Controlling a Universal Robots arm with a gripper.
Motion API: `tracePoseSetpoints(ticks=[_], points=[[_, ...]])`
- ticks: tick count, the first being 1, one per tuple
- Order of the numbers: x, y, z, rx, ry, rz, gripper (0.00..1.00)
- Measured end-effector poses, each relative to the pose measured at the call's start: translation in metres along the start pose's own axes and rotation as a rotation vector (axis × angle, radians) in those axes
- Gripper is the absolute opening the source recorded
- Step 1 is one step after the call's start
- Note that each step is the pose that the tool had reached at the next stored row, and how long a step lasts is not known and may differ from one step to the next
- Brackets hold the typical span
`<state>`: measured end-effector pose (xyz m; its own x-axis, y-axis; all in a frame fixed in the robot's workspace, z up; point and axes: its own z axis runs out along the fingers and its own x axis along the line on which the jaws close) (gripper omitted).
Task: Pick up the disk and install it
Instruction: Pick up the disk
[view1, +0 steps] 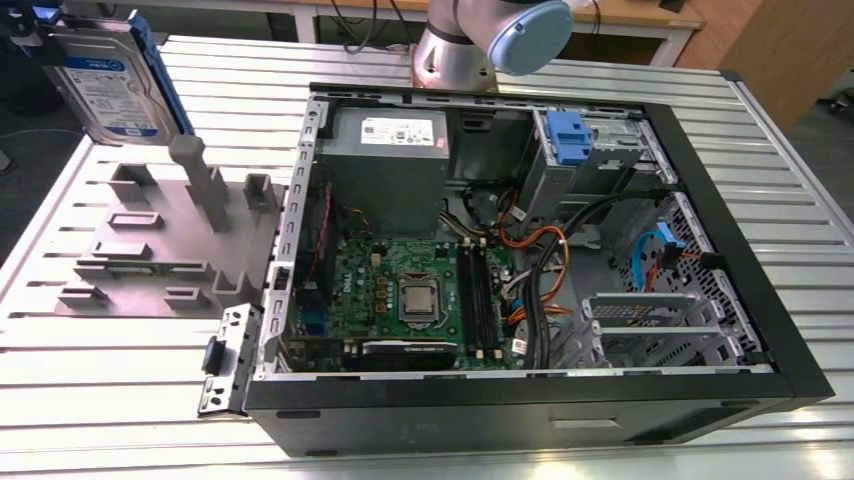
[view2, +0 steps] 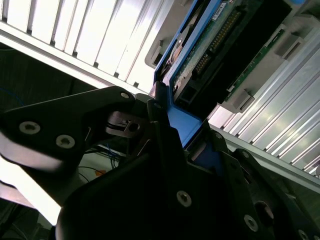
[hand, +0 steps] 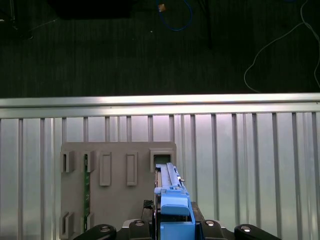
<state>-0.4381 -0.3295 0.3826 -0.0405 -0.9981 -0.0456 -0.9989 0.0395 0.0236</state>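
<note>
Pickup is done: gripper (view2: 182, 125) is clamped tight on one edge of the disk (view1: 114, 95), holding it raised and upright well outside the case (view1: 534, 425), off toward the exterior view's left, so installation inside the case is not yet done.

Upper centre of exterior view: arm (view1: 461, 50), silver-grey tube with pale blue round joint cap (view1: 530, 32). Second wrist view: tool (view2: 184, 122) matte black, angular links, silver screws (view2: 183, 198).

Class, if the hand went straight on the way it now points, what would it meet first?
Probably the grey fixture plate, just beyond the disk the hand holds; depth is unclear.
</note>
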Motion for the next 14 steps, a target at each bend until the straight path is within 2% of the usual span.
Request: tracePoseSetpoints(ticks=[14], points=[[-0.0001,0.0001,-0.0034,-0.0001,0.0000,0.000,0.37]])
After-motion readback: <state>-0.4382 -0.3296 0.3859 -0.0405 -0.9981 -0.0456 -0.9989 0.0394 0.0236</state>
